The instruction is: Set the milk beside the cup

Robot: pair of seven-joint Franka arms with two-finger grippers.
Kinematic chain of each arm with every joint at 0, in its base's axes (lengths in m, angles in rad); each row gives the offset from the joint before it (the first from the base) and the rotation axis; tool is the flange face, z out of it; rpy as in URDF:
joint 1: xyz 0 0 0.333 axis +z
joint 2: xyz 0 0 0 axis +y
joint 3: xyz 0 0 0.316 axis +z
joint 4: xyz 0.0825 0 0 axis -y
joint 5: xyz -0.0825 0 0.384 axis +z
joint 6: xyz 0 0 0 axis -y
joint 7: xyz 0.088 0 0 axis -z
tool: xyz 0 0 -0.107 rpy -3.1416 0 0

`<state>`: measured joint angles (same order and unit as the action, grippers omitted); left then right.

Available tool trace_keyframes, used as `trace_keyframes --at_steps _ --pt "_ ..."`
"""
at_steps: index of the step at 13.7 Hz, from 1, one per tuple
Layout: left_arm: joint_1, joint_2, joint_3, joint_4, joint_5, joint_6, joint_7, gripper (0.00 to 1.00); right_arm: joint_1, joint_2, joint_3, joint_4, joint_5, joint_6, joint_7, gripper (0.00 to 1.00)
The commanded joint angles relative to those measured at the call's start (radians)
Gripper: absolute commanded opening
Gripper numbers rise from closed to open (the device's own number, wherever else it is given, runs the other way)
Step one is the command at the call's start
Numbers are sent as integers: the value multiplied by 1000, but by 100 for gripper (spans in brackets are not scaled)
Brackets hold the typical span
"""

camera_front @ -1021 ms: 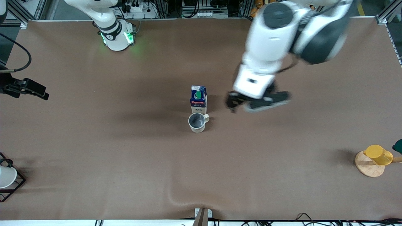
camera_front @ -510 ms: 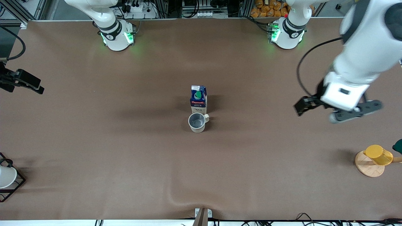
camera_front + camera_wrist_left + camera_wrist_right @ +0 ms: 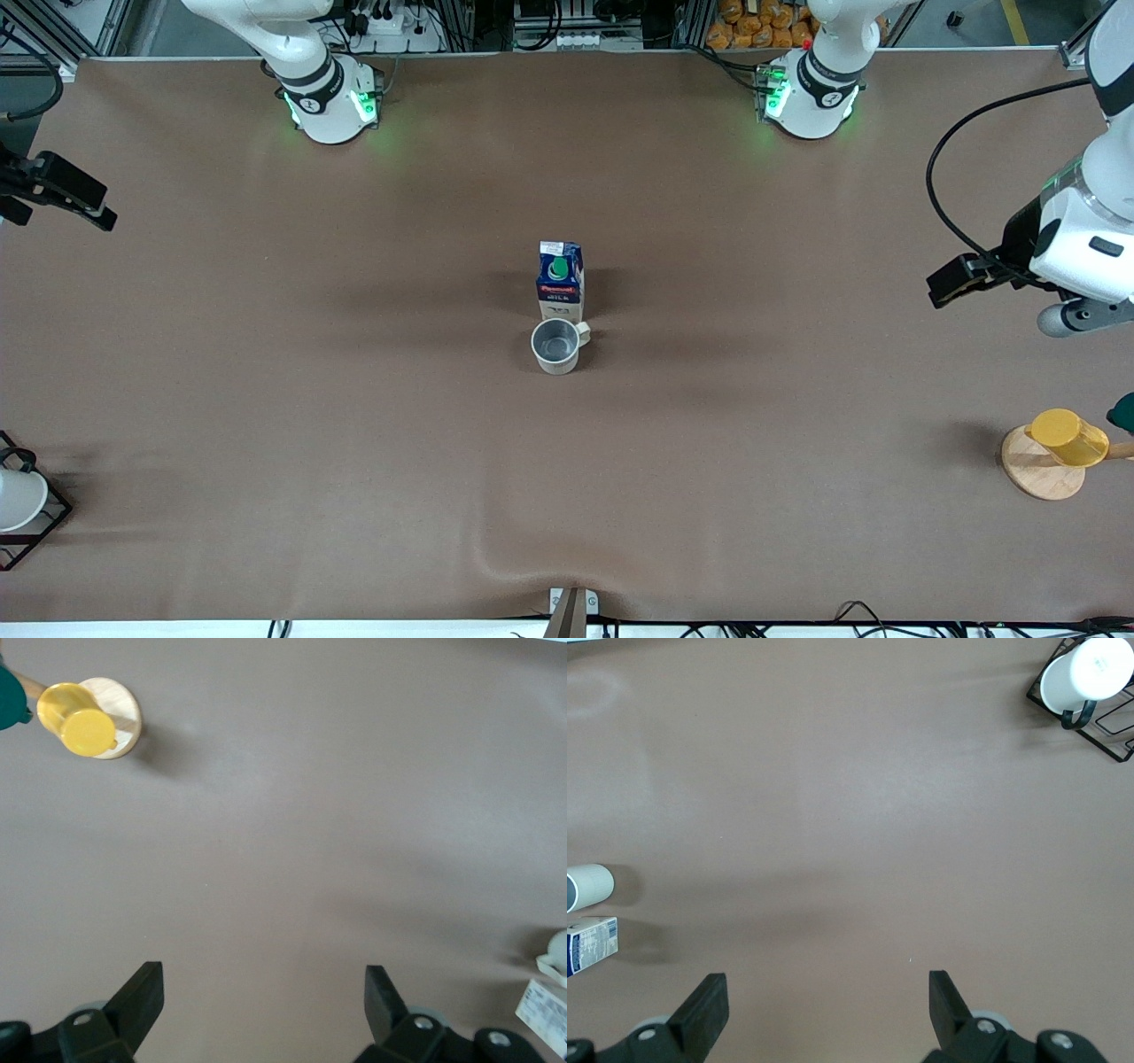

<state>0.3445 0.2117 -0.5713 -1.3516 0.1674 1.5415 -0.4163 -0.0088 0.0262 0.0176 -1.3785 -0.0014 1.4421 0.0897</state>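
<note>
The task appears, by the look of things, to be finished: the cup (image 3: 556,346) is found near the middle of the table (image 3: 354,425), upright with its grey inside showing, and the milk (image 3: 560,282) is stood upright just beside it, farther from the front camera, so close that the two seem to touch or nearly so. Neither is held by anything. Nothing more seems to be called for, unless the closeness of the two is judged insufficient. Nearer the front camera, at the left arm's end of the table, a yellow cup (image 3: 1068,437) is seen hanging on a round-based wooden mug stand; at the right arm's end a white cup (image 3: 18,498) is set in a black wire rack (image 3: 42,530). Both are well apart from the task's things. The left gripper (image 3: 264,1005) is held up in the air over bare table at the left arm's end, well clear of the milk, with its fingers spread wide and nothing between them; the arm is bent out past the table's edge. The right gripper (image 3: 828,1005) is held over the table's edge at the right arm's end, likewise spread wide and empty. From either wrist view the milk and cup are seen only at a distance.
</note>
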Motion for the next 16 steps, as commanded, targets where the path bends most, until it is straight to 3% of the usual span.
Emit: trace_keyframes --at_steps 1,5,6,11,16 --pt "-37 -90 101 -50 -46 -29 124 100 -5 -25 8 -30 -15 18 -4 100" --pt "-302 -159 439 -125 -131 -32 214 100 -10 -19 2 -7 -15 20 -8 100" --pt "-327 -179 477 -139 -134 -32 224 100 -10 -19 2 -7 -17 20 -8 100" --pt "-346 -248 485 -224 -143 -26 223 100 -7 -20 7 -5 -68 23 -10 100" --pt "-361 -252 487 -218 -160 -29 226 100 -4 -14 8 15 -51 27 -36 100"
